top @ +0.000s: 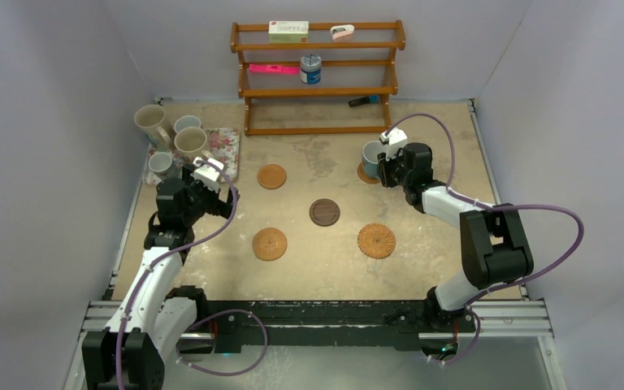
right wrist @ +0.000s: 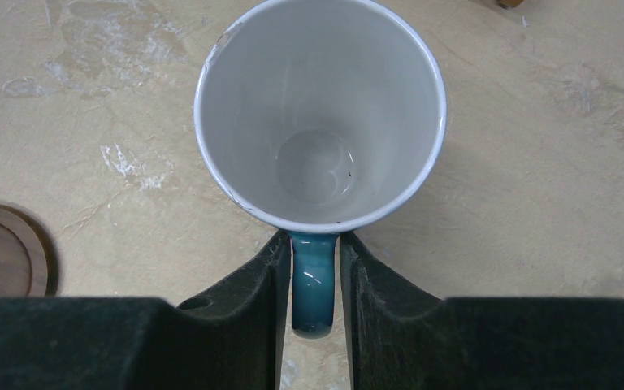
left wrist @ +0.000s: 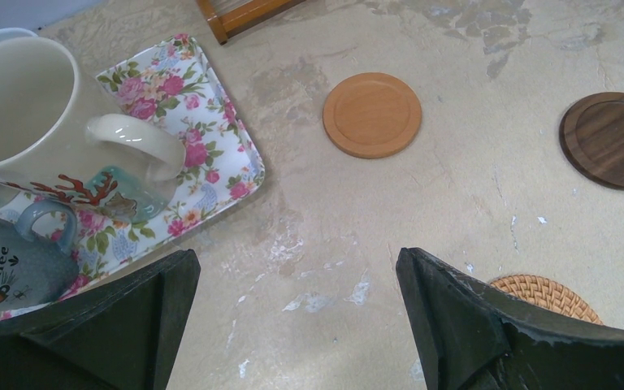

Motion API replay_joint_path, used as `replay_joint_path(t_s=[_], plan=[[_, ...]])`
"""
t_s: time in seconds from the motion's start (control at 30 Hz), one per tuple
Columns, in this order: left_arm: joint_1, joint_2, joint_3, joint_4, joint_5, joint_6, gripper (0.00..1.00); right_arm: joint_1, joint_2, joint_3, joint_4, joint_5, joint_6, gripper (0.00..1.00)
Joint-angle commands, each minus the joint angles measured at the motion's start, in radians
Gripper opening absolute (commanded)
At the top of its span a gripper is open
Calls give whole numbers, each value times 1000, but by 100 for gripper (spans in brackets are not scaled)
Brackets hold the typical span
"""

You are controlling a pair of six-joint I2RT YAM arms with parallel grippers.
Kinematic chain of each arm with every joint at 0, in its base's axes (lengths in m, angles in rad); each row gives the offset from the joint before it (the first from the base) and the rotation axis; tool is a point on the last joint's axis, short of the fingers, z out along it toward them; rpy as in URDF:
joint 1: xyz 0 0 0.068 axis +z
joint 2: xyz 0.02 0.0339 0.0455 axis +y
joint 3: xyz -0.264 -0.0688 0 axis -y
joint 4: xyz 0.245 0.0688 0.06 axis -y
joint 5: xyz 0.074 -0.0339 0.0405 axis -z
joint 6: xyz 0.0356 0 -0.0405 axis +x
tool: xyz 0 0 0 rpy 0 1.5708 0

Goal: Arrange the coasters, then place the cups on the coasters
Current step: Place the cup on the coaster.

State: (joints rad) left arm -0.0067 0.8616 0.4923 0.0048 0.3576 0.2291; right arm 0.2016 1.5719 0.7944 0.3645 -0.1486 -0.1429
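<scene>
The blue mug [top: 371, 153] stands upright toward the table's far right edge. It sits over a tan coaster [top: 363, 175], of which only a sliver shows at the mug's base, so I cannot tell whether it is fully set down. The right pincer [right wrist: 315, 248] is nearly closed, its fingers pressed to either side of the mug's handle from the near side. Four more coasters lie bare mid-table: a smooth tan disc [top: 272, 176], a dark wood disc [top: 324, 212], a woven disc on the left [top: 269, 244] and a woven disc on the right [top: 376, 240]. The other mugs [top: 191, 142] crowd on and around the floral tray [top: 226, 145] at the far left corner. The left pincer [left wrist: 296, 258] gapes wide and empty just off the tray's near right corner. The arranging looks done and the first cup is being placed. The next move calls for letting go of the handle and backing off without tipping the mug.
</scene>
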Motion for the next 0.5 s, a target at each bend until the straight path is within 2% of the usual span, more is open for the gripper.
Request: replay_joint_path(t_s=[0.0, 0.47], plan=[[5, -13, -7, 17, 24, 21, 100, -2, -29, 21, 30, 15, -11, 32], [5, -15, -7, 15, 26, 22, 100, -2, -42, 18, 20, 33, -12, 35]])
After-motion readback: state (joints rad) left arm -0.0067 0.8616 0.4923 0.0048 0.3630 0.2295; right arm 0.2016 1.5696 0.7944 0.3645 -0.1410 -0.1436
